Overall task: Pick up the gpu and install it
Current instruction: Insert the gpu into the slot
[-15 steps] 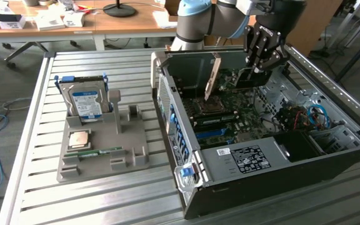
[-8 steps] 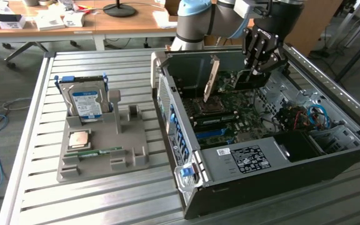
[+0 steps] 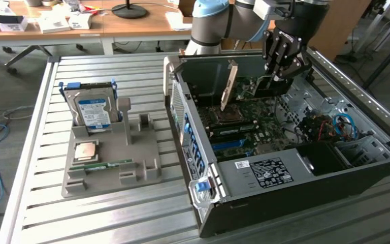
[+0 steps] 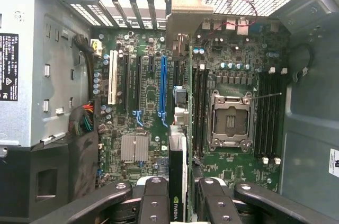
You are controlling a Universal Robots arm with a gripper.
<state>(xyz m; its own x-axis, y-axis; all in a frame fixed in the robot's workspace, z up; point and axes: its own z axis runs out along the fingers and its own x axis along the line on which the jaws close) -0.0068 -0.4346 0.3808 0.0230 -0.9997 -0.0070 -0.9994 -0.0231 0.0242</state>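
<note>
The gpu (image 3: 232,84) stands on edge inside the open computer case (image 3: 263,203), above the motherboard (image 3: 249,119), with its tan bracket end toward the case's rear panel. My gripper (image 3: 276,80) reaches down from above and is shut on the card's other end. In the wrist view the gpu (image 4: 178,152) runs edge-on from between my gripper (image 4: 180,195) fingers (image 4: 155,197) toward the rear slot openings, just beside the long blue slot (image 4: 163,83). Whether its lower edge sits in a slot I cannot tell.
A grey holder tray (image 3: 144,170) at the exterior view's left carries a hard drive (image 3: 93,109), a processor chip (image 3: 87,151) and a memory stick (image 3: 103,165). Inside the case are the processor socket (image 4: 230,121), a labelled metal box (image 3: 269,173) and loose cables (image 3: 340,127).
</note>
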